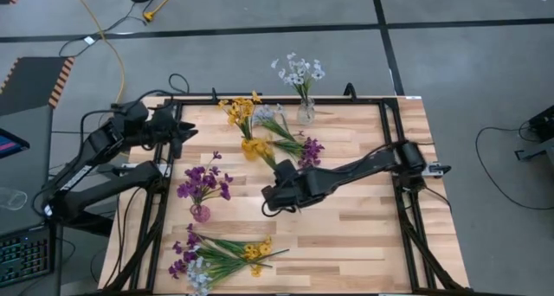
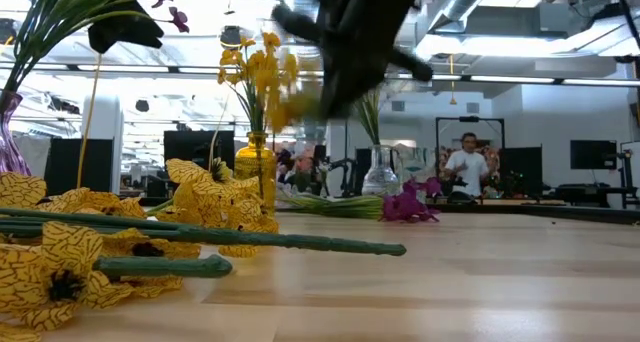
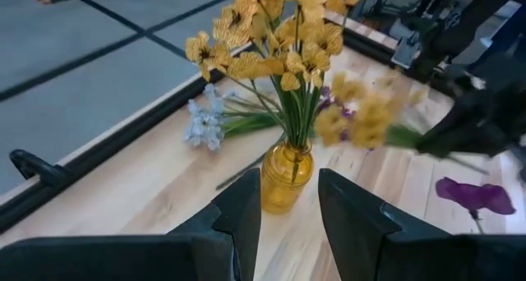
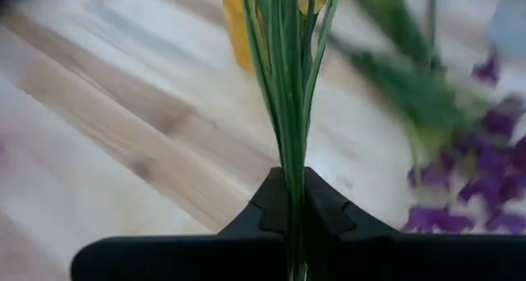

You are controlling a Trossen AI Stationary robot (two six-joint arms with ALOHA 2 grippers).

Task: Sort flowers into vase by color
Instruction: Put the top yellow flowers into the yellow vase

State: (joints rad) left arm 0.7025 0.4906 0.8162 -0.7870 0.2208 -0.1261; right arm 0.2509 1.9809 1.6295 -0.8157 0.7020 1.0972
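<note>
Nearest me, at the front edge of the surface (image 1: 363,244), a mixed pile of loose flowers (image 1: 221,257) lies waiting, purple, yellow and pale sprays tangled together. Just behind it the purple vase (image 1: 200,212) already carries its purple bunch. In the middle of the surface my right claw (image 1: 279,195) is clamped tight on a yellow spray (image 4: 288,92); the right wrist view shows the green stems pinched between the two pads, with the blossoms leading toward the yellow vase (image 3: 288,176). Beyond that, a second loose heap (image 1: 290,140) lies flat beside the yellow vase, and the clear vase (image 1: 305,112) with white blossoms stands at the far edge. My left claw (image 3: 288,223) waits at the far-left corner, narrowly parted on nothing, facing the yellow vase. I judge I am mid-carry on a yellow spray. Next I need to tip the stems downward over the yellow vase's narrow mouth and thread them in among the stems already there without knocking the vase.
</note>
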